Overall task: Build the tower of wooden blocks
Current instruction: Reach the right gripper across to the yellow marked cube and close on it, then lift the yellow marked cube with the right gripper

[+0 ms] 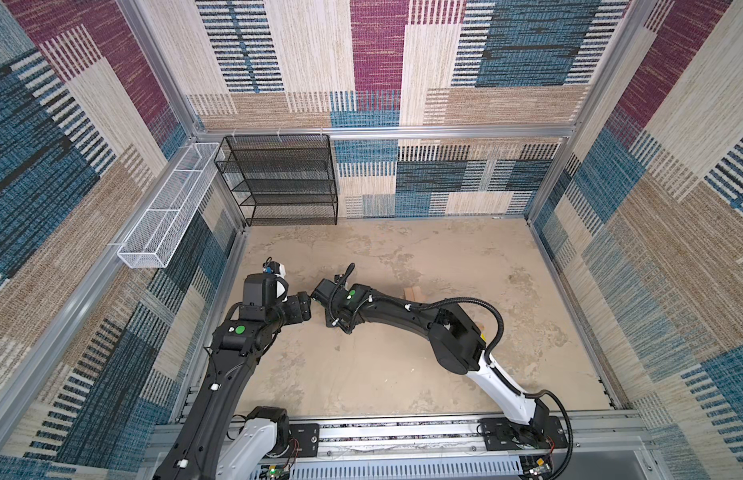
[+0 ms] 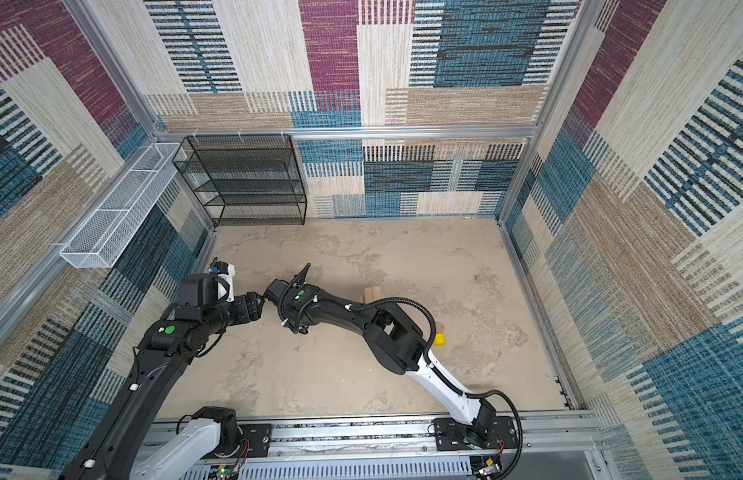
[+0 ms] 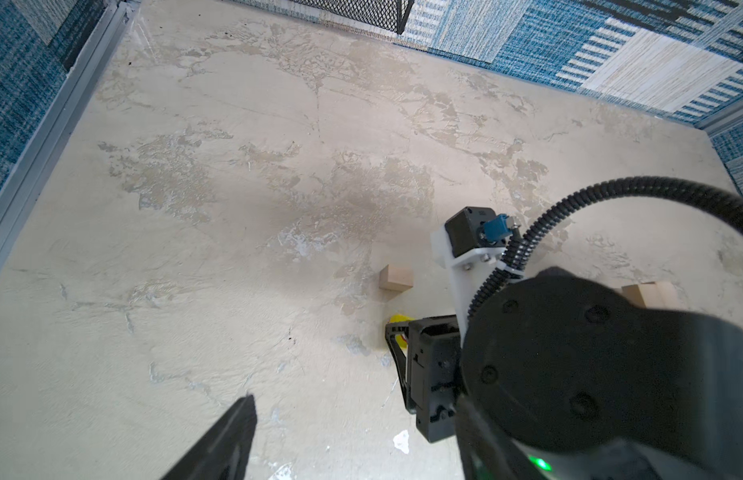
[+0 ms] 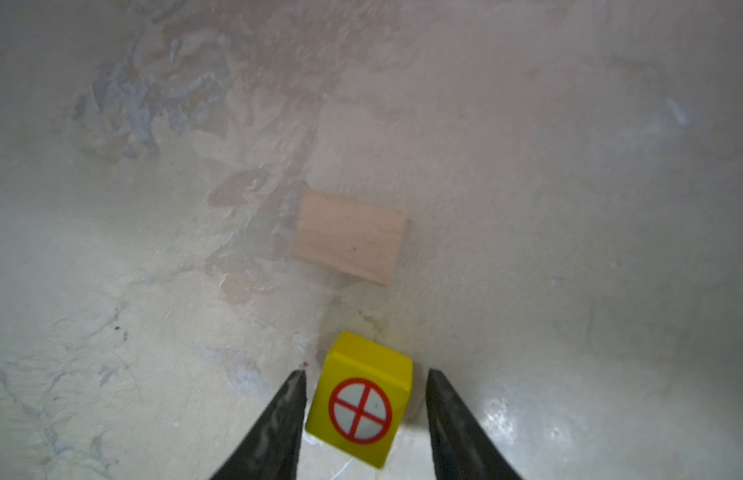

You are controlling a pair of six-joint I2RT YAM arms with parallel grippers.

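Toward the left edge of the surface (image 1: 403,374), the right gripper (image 4: 365,371) stands astride the red-marked yellow cube (image 4: 361,409), jaws parted with a sliver of gap on one side, not gripping. A small tan block (image 4: 349,237) lies near it, apart. Near the surface's middle sit tan bricks (image 1: 415,294). The left gripper (image 3: 365,411) hovers alongside, its jaws open
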